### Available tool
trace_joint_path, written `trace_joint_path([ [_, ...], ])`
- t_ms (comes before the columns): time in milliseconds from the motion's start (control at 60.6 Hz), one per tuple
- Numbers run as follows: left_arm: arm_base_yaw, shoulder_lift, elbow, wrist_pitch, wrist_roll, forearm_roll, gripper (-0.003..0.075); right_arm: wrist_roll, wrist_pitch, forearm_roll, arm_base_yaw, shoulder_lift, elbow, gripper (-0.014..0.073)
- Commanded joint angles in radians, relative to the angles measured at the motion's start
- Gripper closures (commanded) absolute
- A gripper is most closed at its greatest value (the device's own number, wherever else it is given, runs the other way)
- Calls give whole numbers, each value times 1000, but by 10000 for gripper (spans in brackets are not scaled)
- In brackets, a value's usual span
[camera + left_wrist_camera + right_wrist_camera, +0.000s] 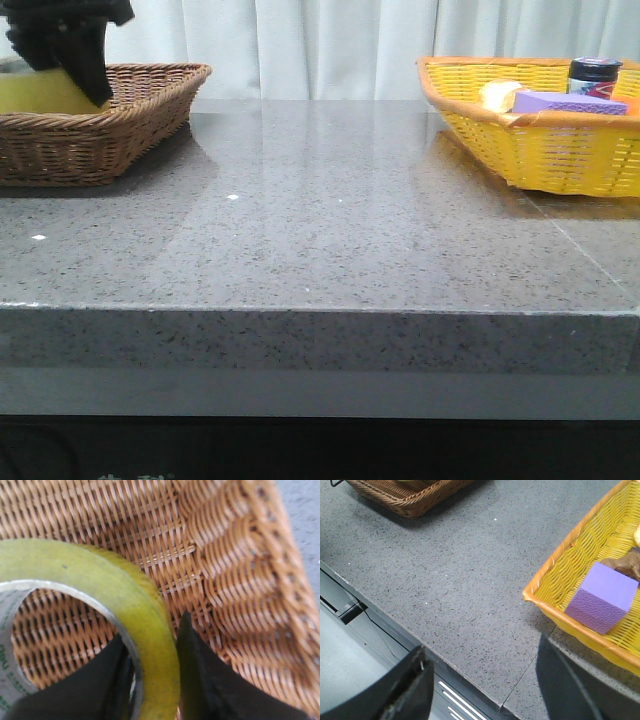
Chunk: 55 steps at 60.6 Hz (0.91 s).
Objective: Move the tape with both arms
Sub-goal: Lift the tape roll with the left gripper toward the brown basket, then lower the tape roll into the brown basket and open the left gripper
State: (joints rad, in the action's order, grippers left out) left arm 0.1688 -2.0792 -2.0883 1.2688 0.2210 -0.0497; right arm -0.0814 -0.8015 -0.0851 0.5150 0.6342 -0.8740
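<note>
My left gripper (152, 672) is down inside the brown woven wicker basket (150, 110) at the table's left, its flat black fingers (200, 675) clamped on the wall of the wide roll of translucent yellow packing tape (125, 600), one finger inside the white core, one outside. The tape sits in that basket. My right gripper (485, 685) hangs with jaws spread wide and nothing between them, over the near edge of the speckled grey stone table (455, 580), beside the yellow plastic-weave basket (560, 565) that holds a purple sponge block (602, 597).
</note>
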Motion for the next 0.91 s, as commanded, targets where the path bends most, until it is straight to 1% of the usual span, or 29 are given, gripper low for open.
trace_joint_path([
  [0, -3, 52, -36, -9, -5, -7, 540, -3, 73, -6, -7, -1, -22, 130],
  [50, -3, 49, -36, -9, -5, -7, 500, -3, 73, -6, -7, -1, -22, 130],
  [83, -3, 47, -36, -9, -5, -7, 451, -3, 73, -6, -7, -1, -22, 130],
  [132, -3, 47, -36, -9, -5, -10, 351, -3, 73, -6, -7, -1, -22, 130],
  [182, -3, 47, -36, -9, -5, -10, 272, -3, 73, -6, -7, -1, -22, 130],
  [248, -3, 47, -36, -9, -7, -10, 215, -3, 73, -6, -7, -1, -22, 130],
  [413, -3, 69, -36, -9, -41, -15, 206, -3, 73, -6, -7, -1, -22, 130],
  [561, -3, 132, -36, -9, -91, -20, 206, -3, 73, -6, -7, -1, -22, 130],
  [759, -3, 239, -32, -14, -92, -117, 206, -3, 73, -6, -7, -1, -22, 130],
  [892, -3, 332, 14, -55, -92, -139, 206, -3, 73, -6, -7, -1, -22, 130],
])
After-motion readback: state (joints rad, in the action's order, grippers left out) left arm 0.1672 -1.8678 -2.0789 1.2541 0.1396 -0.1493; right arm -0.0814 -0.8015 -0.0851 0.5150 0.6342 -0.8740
